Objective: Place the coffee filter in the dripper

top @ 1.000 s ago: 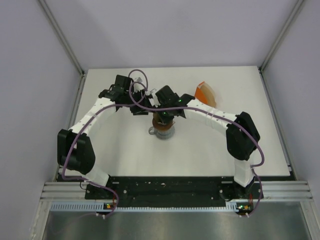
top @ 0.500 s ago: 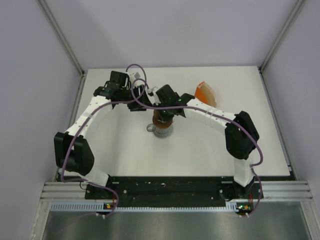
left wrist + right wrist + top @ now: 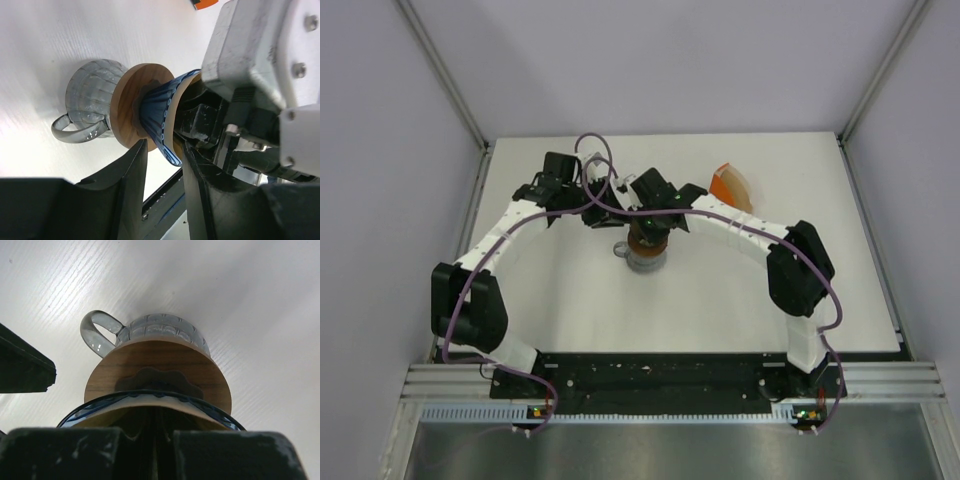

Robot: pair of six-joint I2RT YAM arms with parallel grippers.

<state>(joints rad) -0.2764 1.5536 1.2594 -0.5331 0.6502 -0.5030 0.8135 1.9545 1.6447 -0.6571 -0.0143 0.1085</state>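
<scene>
Tan coffee filter (image 3: 150, 404) sitting inside mouth of blue dripper (image 3: 156, 112), pale edge just inside the ribbed rim. Dripper seated through flat wooden ring (image 3: 160, 365) on top of grey handled cup (image 3: 160, 330), at centre of top view, handle toward left of frame. Right gripper (image 3: 160, 430) directly over dripper mouth, filling bottom of right wrist frame, fingers pressed almost together, pinching filter paper at its fold. Left gripper (image 3: 162, 160) just beside dripper, partly open, gripping nothing; dripper rim visible beyond the gap, lower centre of left wrist frame. Contact with dripper: cannot tell. Orange packet (image 3: 730, 186) on white table (image 3: 855, 321), upper right of top view, well apart from cup. Both arms meeting above cup mid-frame.
</scene>
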